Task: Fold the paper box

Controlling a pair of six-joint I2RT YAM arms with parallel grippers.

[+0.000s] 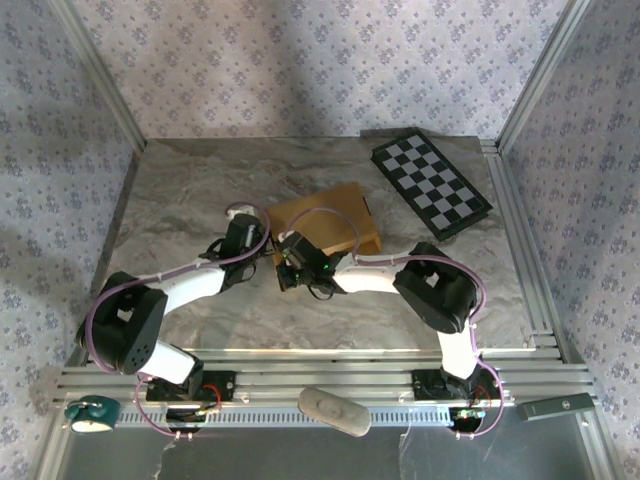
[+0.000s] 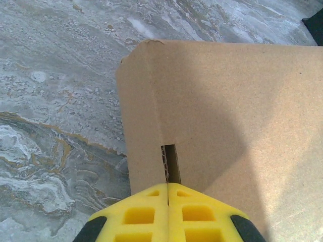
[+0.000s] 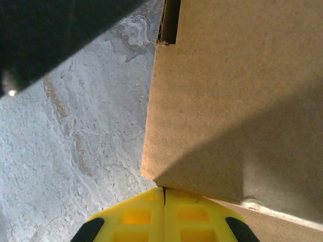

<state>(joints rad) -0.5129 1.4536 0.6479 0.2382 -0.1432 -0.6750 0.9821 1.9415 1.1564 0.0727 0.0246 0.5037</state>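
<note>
- One paper box [image 1: 328,222] lay flat near the middle of the grey marbled table [image 1: 180,200]. The top view gave part of its rectangular outline, with a black-and-white checkerboard panel [image 1: 430,185] well apart at the far right.
- Up close, the left wrist view added a narrow slot [image 2: 171,162] cut in the box, with corrugated fluting along its edge.
- Just near of that slot, the left gripper [image 2: 167,186] had its yellow fingers pressed together with no gap. I could see nothing gripped.
- From the right wrist, the right gripper [image 3: 164,189] was likewise fully closed, its tips just beside a box corner.
- Cardboard was plain, matte tan with sharp creases. The fingers were moulded yellow with square recesses.
</note>
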